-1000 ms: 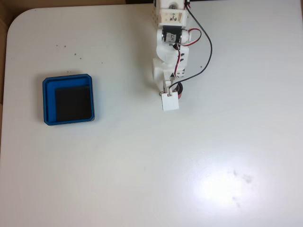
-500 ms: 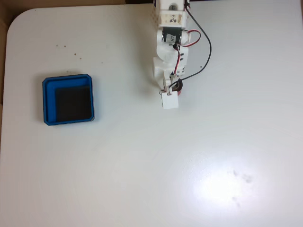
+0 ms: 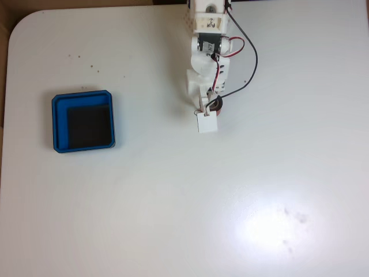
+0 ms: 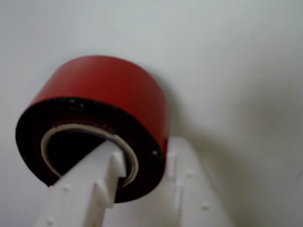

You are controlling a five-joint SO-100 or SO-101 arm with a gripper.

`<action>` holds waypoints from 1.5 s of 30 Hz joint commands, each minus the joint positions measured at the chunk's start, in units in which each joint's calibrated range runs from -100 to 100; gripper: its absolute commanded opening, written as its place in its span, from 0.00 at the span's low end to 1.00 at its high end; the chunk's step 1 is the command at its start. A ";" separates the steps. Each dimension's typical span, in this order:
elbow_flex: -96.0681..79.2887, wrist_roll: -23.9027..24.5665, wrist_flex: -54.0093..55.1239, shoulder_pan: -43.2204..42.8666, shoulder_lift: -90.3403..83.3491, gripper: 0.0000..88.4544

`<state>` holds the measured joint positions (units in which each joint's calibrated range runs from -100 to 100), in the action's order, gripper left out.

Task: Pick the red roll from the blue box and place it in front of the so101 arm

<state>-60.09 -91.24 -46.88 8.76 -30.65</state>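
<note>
blue box (image 3: pixel 83 122) left on table (image 3: pixel 173 202) – red roll (image 3: pixel 215 105) right, under arm (image 3: pixel 208 52)

Red roll (image 4: pixel 109 90): smooth, faintly satin outer face; dark edge, pale papery core liner. Gripper (image 4: pixel 142 163): matt white plastic fingers (image 4: pixel 90 189), small moulded bumps. So101 arm (image 3: pixel 209 57): matt white plastic, rubbery-looking wires. Blue box (image 3: pixel 56 124), left of arm: smooth blue plastic rim, dull black floor. Table (image 3: pixel 173 219): smooth white, glossy glare patch

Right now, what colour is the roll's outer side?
Red, clearest in the wrist view: the red roll.
</note>
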 commanded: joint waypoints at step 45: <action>-21.49 0.52 0.92 -7.15 -59.65 0.13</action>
<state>-79.46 -91.07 -46.72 2.13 -86.71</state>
